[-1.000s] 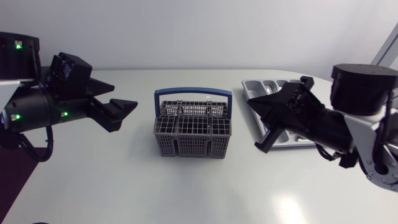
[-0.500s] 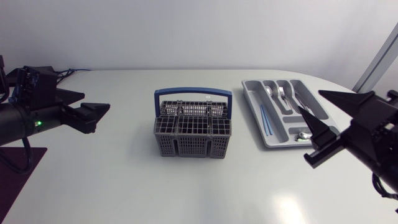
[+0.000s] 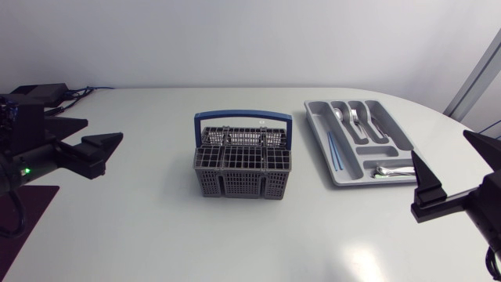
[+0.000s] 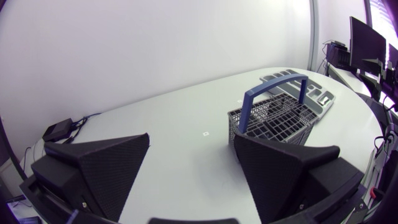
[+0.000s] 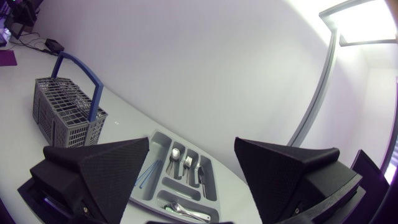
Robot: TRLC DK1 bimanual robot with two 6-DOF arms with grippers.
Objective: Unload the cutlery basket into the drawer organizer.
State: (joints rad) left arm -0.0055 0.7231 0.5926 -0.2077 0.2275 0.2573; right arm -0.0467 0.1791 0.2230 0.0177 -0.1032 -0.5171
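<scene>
The grey cutlery basket (image 3: 243, 166) with a blue handle stands mid-table; no cutlery sticks out of it. To its right lies the grey drawer organizer (image 3: 399, 135), holding spoons, forks and knives (image 3: 356, 119), thin blue sticks (image 3: 333, 150) and more pieces (image 3: 389, 170) across its front compartment. My left gripper (image 3: 102, 129) hovers open and empty far left of the basket (image 4: 273, 118). My right gripper (image 3: 440, 145) is open and empty at the right edge, nearer than the organizer (image 5: 158, 146); the basket (image 5: 65, 112) stands well to its left.
A small black box (image 4: 59, 130) with cables sits at the table's far left corner. A dark purple mat (image 3: 27, 205) lies at the left edge. Bare white tabletop (image 3: 258, 235) surrounds the basket.
My right gripper has opened and drawn back from over the organizer to the right edge; pieces of cutlery now show in the front compartment. My left arm has pulled back leftward.
</scene>
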